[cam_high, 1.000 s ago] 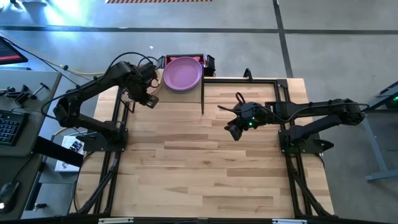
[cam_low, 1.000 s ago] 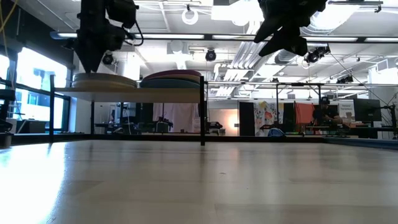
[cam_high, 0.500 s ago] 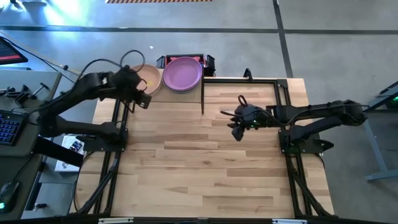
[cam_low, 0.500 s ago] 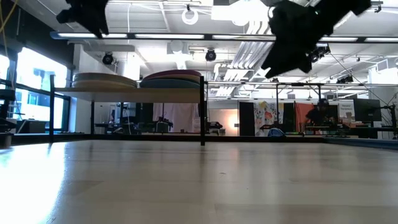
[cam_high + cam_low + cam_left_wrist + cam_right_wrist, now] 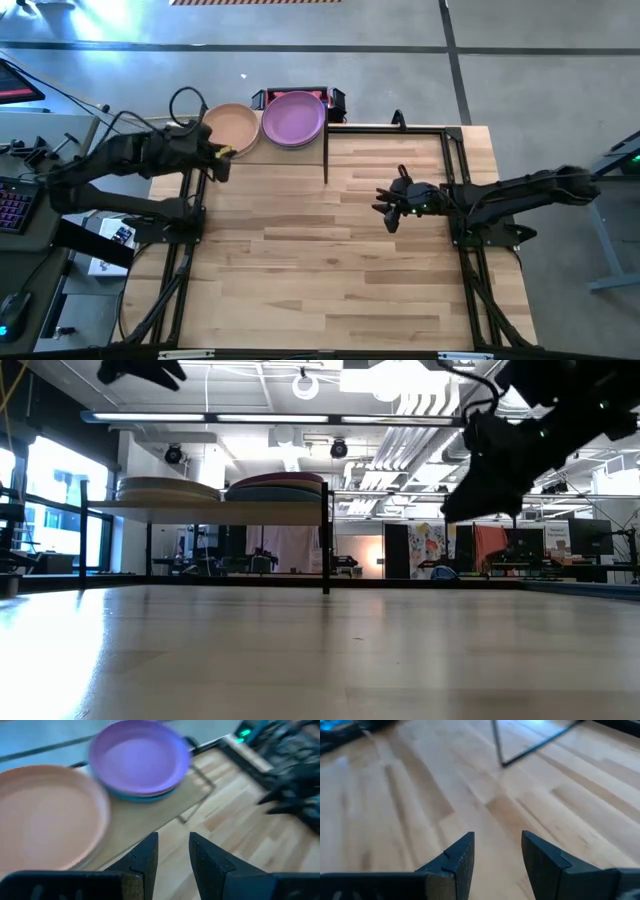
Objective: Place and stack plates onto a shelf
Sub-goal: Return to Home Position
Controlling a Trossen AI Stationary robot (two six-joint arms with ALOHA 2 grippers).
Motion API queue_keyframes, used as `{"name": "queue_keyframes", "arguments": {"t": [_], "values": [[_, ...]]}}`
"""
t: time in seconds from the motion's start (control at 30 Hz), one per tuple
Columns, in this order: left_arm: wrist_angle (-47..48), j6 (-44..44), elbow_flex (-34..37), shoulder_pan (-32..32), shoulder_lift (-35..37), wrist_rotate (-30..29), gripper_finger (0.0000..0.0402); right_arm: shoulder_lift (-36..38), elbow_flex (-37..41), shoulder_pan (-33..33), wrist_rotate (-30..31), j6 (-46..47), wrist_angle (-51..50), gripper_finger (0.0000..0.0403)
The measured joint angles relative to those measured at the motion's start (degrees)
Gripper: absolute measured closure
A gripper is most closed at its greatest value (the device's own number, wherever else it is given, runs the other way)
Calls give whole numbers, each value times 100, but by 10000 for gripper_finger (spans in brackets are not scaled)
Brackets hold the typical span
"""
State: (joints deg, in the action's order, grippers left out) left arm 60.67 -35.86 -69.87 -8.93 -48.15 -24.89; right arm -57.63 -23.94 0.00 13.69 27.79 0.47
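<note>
Two stacks of plates rest on the light-wood shelf (image 5: 150, 815) at the table's far left corner. A peach plate (image 5: 230, 127) tops the left stack and a purple plate (image 5: 293, 118) tops the right one, with a blue rim (image 5: 145, 796) showing below the purple. In the low view both stacks (image 5: 167, 489) (image 5: 277, 486) sit flat on the board (image 5: 220, 510). My left gripper (image 5: 172, 855) is open, high up beside the table's left edge (image 5: 222, 153), clear of the peach plate. My right gripper (image 5: 497, 852) is open and hovers over bare tabletop at centre right (image 5: 388, 210).
The shelf stands on thin black legs; one leg (image 5: 326, 150) comes down on the tabletop right of the stacks. A black frame (image 5: 455, 150) runs along the table's far and right edges. A desk with a keyboard (image 5: 12, 200) stands beyond the left edge.
My left gripper has risen from just above the left stack and drawn back toward the table's left edge, uncovering the peach plate. My right gripper has moved toward the table's right edge and a little lower. The plates have stayed in place.
</note>
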Motion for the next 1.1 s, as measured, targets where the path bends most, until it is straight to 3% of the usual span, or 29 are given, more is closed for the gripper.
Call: {"name": "queue_keyframes", "arguments": {"t": [0.2,0.7,0.97,1.1], "values": [[-1786,282,1384,537,461,157,303,0,479,-1,497,22,273,258],[-4489,310,4171,1641,1323,373,303,0,2048,1,87,73,2817,258],[-5590,598,5253,1939,1571,367,303,0,2267,1,-28,103,2884,258],[-5937,599,5740,2007,1644,393,303,-2,2304,1,-26,605,2549,258]]}}
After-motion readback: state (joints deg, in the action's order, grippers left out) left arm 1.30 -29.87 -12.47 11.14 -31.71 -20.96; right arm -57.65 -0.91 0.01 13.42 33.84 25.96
